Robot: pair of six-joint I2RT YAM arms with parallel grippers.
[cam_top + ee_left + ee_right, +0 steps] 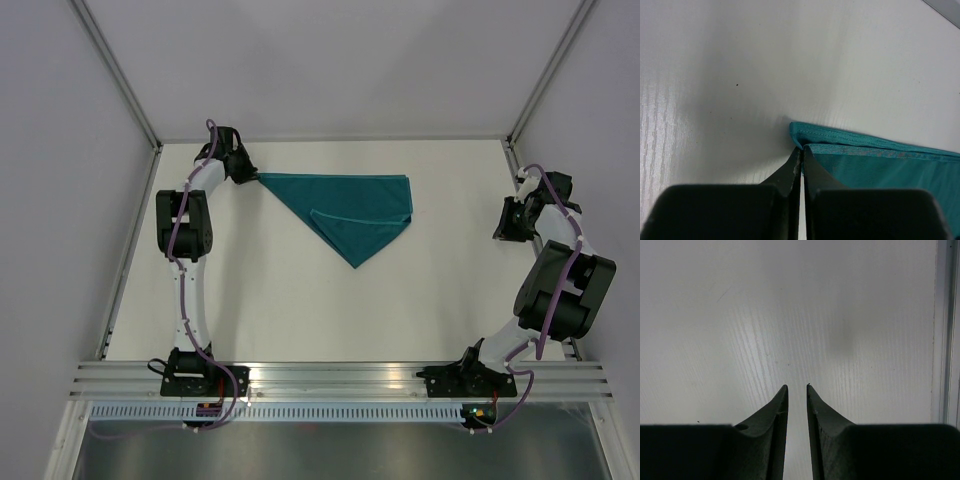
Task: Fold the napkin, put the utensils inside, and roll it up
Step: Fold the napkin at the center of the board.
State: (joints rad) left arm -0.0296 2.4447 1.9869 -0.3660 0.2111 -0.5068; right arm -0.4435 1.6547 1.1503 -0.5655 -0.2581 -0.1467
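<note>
The left arm (185, 290) and right arm (555, 285) are white tubular links joined by chunky black joint housings; a purple cable (178, 235) loops along each; black base blocks (195, 378) anchor them; the left end effector (801, 151) and right end effector (797, 386) each have two matte black, tapered fingers (775, 415).

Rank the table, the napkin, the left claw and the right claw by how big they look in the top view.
1. table, by far the largest.
2. napkin, folded into a triangle.
3. left claw and right claw: both small and about alike, so I won't rank them.
</note>
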